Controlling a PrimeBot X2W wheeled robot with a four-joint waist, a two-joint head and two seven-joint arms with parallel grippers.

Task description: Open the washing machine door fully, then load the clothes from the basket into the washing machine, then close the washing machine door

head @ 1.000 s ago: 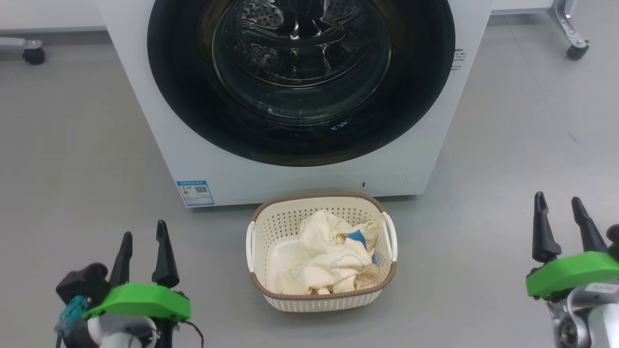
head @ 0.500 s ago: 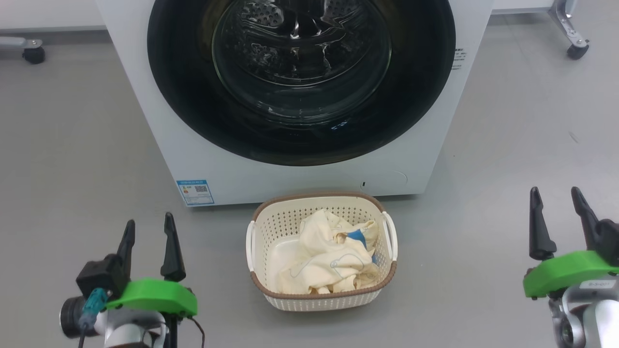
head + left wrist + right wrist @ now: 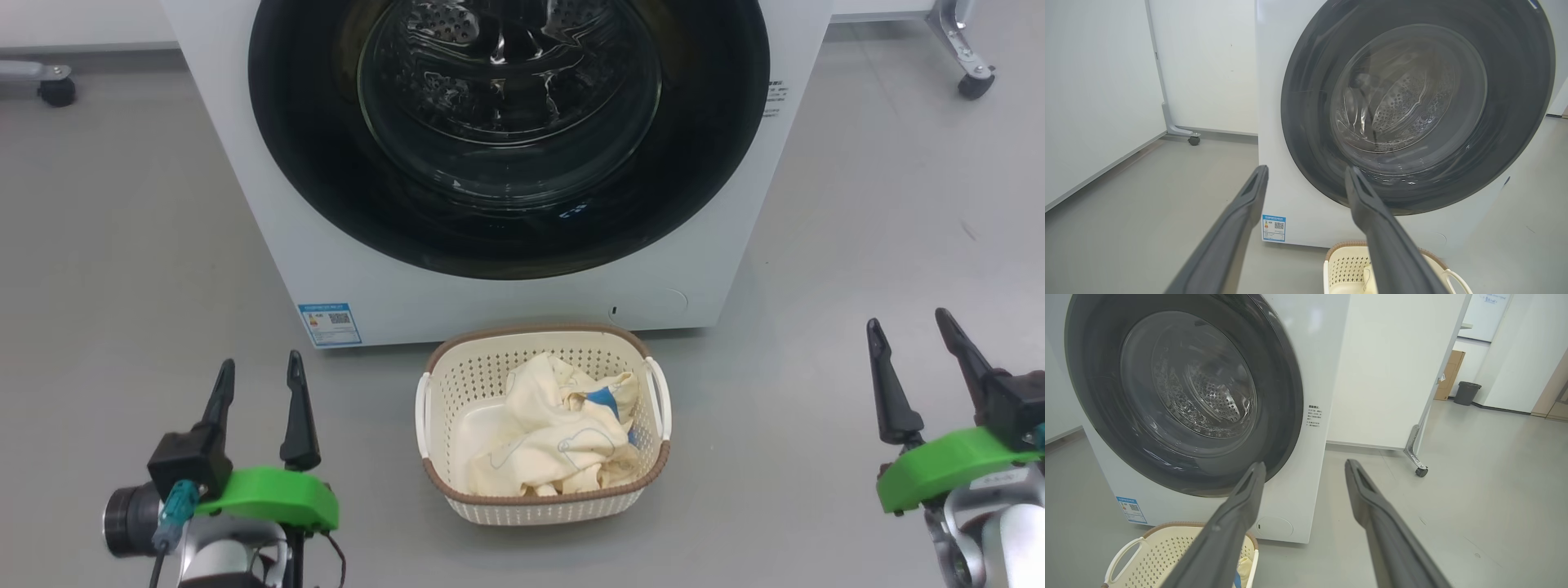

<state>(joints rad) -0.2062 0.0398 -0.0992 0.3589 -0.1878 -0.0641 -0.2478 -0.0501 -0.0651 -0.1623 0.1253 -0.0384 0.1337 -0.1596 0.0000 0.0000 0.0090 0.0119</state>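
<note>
Facing shut washing machine door (image 3: 508, 122), opening not begun: left hand (image 3: 260, 361), right hand (image 3: 908, 318) spread, empty; next, hook its edge.

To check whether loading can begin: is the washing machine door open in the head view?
No, the washing machine door lies shut, flat against the white front of the washing machine, with no gap at its rim.
</note>
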